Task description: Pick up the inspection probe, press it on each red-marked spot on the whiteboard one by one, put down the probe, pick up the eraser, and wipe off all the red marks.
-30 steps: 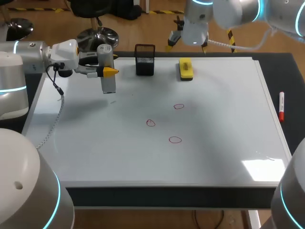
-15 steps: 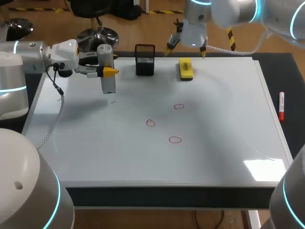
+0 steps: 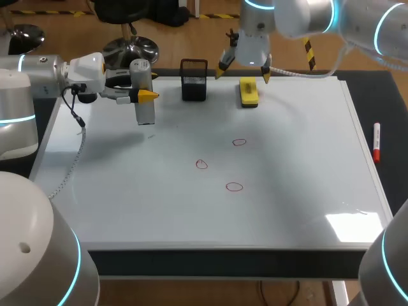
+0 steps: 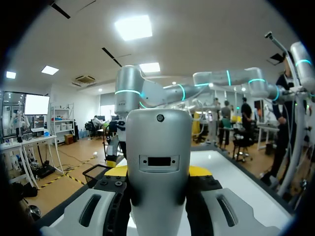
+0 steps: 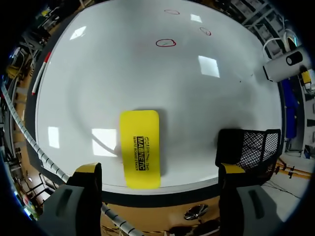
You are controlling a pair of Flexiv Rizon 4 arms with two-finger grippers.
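Upper centre of the head view: right gripper [image 3: 242,72] hangs over the yellow eraser [image 3: 248,91], fingers spread wide and holding nothing. The eraser lies flat on the whiteboard [image 3: 287,210] near its far edge.

Right wrist view: the eraser sits below and between the spread fingers, not touching either, somewhat closer to the finger away from the black mesh holder [image 3: 194,80]. Its long axis runs straight ahead from the gripper, across the line joining the fingertips, so the fingers would close on the short width. The other finger is close beside the holder; clipping it on descent looks like the main risk.

Upper left of the head view: left gripper [image 3: 144,95] pinches the inspection probe [image 3: 145,113], which is upright and clear of the board.

Three red marks [image 3: 234,187] sit unwiped at mid-board, well apart from both grippers.

Judgement: right arm is far nearer the eraser; a straight drop and close should do.
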